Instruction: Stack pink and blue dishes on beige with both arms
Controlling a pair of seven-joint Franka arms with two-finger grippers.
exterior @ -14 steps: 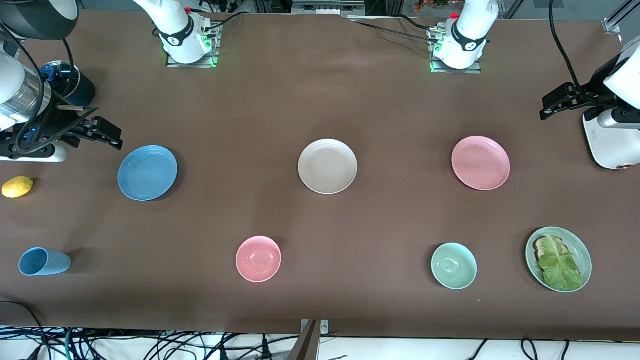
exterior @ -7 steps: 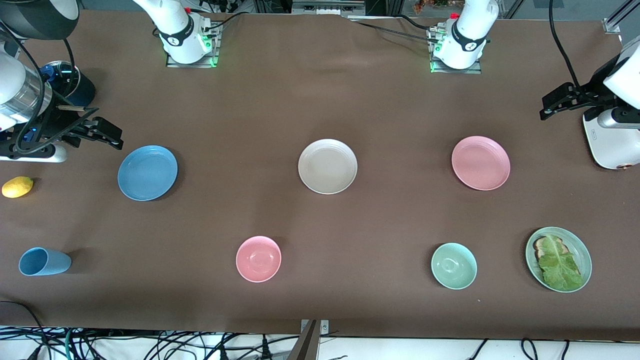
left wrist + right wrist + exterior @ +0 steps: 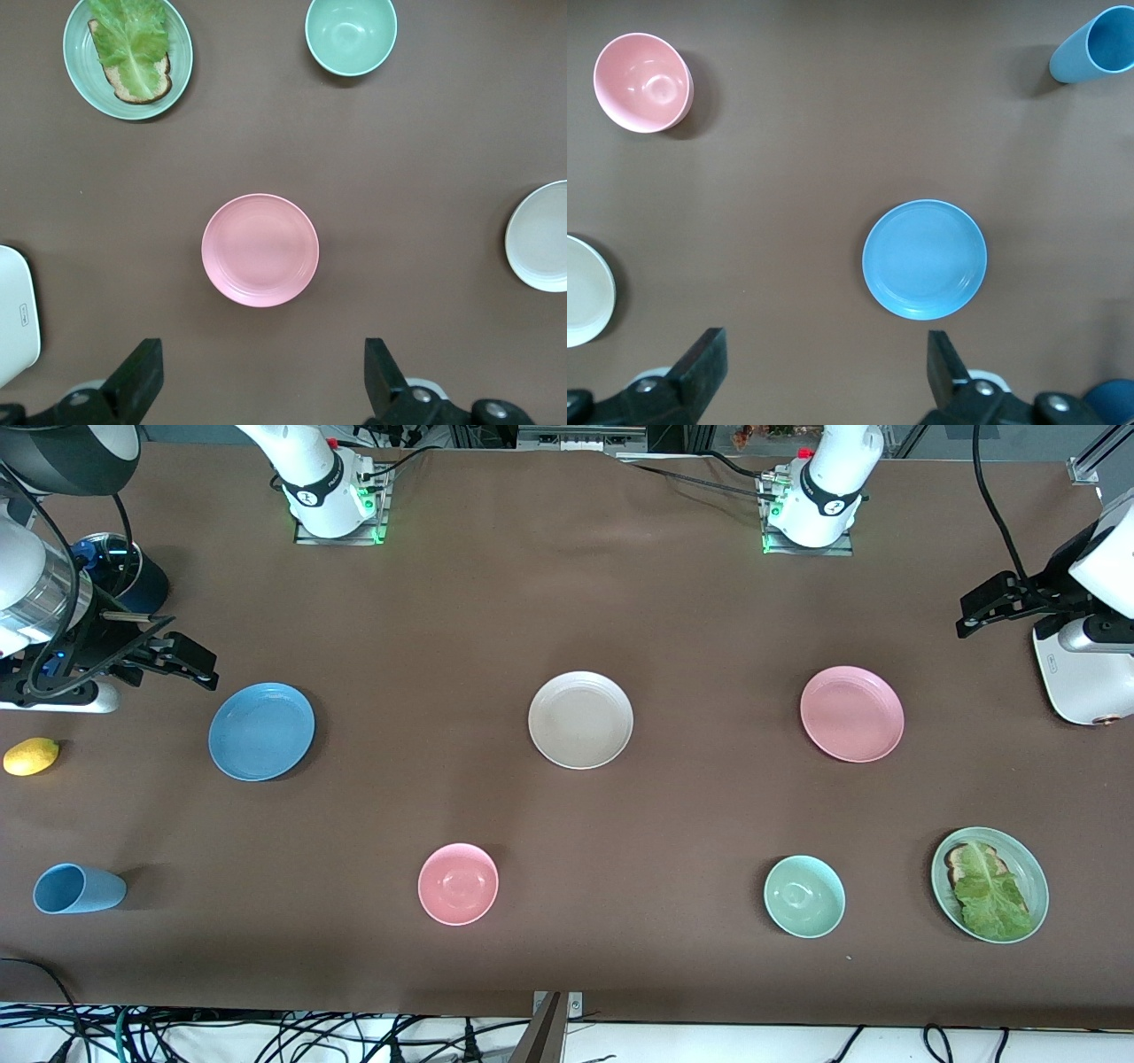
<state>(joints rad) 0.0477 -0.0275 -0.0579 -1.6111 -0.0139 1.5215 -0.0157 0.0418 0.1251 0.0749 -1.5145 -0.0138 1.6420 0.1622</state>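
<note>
Brown, matte cloth covers the table point(image 3: 567, 602), and three equal, shallow round plates with faint ringed rims lie on it in one row, well apart. The beige plate point(image 3: 580, 719) sits in the middle; the pink plate point(image 3: 851, 714) lies toward the left arm's end and the blue plate point(image 3: 261, 731) toward the right arm's end. All three are bare and none is stacked. The left gripper point(image 3: 261, 381) hangs high over the table just beside the pink plate, its two black fingers point(image 3: 140, 376) spread wide and holding nothing. The right gripper point(image 3: 824, 376) hangs likewise over the table beside the blue plate, fingers point(image 3: 702, 365) spread wide and empty. Nearer the front camera stand a small, deep pink bowl point(image 3: 458, 883) and a mint-green bowl point(image 3: 803, 895), both glossy inside. Beside the green bowl, toward the left arm's end, a green plate point(image 3: 990, 884) carries a slice of toast under a crinkled lettuce leaf. A light blue cup point(image 3: 78, 888) stands upright at the right arm's end, and a yellow lemon point(image 3: 31, 755) lies farther from the camera than the cup. A white, smooth, rounded appliance point(image 3: 1083, 682) stands at the left arm's end.
</note>
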